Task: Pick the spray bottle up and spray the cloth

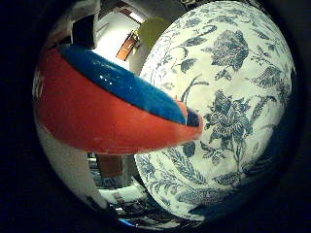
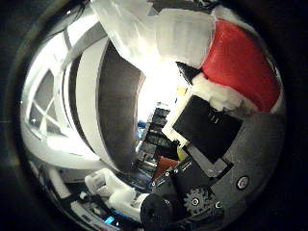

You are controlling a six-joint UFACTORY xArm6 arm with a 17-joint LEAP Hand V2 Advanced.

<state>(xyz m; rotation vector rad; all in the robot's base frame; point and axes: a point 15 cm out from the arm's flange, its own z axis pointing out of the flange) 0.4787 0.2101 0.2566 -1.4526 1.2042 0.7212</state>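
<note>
The spray bottle's red and blue body (image 1: 112, 111) fills much of the little finger side view, close against the palm, with its bottom end pointing toward the cloth. The cloth (image 1: 233, 97) is white with a blue flower print and spreads wide just beyond the bottom end. In the thumb side view my right hand (image 2: 207, 144) shows black and white fingers curled in, and a white fingertip (image 2: 183, 33) lies across the bottle's red part (image 2: 240, 62). The trigger is hidden.
A white and grey curved structure (image 2: 91, 96) stands close beside the hand. Past the cloth's edge are a yellow-green round thing (image 1: 153, 29) and an orange-brown object (image 1: 127, 46) in a bright room. Cluttered shelves (image 2: 154, 130) show in the distance.
</note>
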